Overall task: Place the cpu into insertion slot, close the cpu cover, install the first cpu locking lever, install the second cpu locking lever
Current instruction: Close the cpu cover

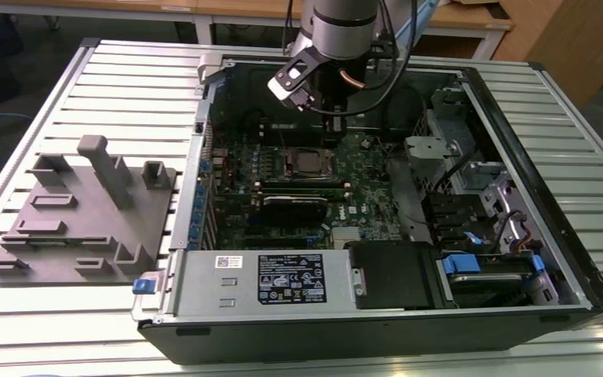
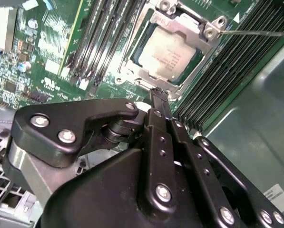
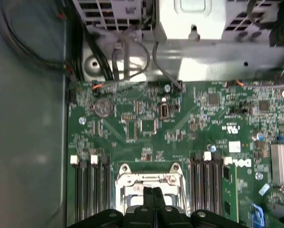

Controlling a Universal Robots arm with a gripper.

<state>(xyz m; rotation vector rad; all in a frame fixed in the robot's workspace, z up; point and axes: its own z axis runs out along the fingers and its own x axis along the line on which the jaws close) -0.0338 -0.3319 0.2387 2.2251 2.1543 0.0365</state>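
Note:
The cpu (image 2: 168, 52) lies flat in the insertion slot (image 1: 307, 161) on the green board, its dull silver top showing. The cpu cover (image 2: 138, 71) is down around it, and the chip shows through its window. A thin metal lever rod (image 2: 256, 33) sticks out sideways from one corner of the socket. My gripper (image 2: 156, 95) hangs just above the socket's edge with its black fingers pressed together and nothing between them. In the first wrist view the fingertips (image 3: 152, 194) overlap the cover (image 3: 146, 179). In the exterior view the gripper (image 1: 328, 98) hangs over the back of the open case.
Black memory slots (image 2: 108, 33) flank the socket on both sides. A power supply (image 1: 270, 279) fills the case front, with drive bays (image 1: 469, 181) and cables on the exterior view's right. A grey fixture block (image 1: 82, 208) sits on the slatted table on the exterior view's left.

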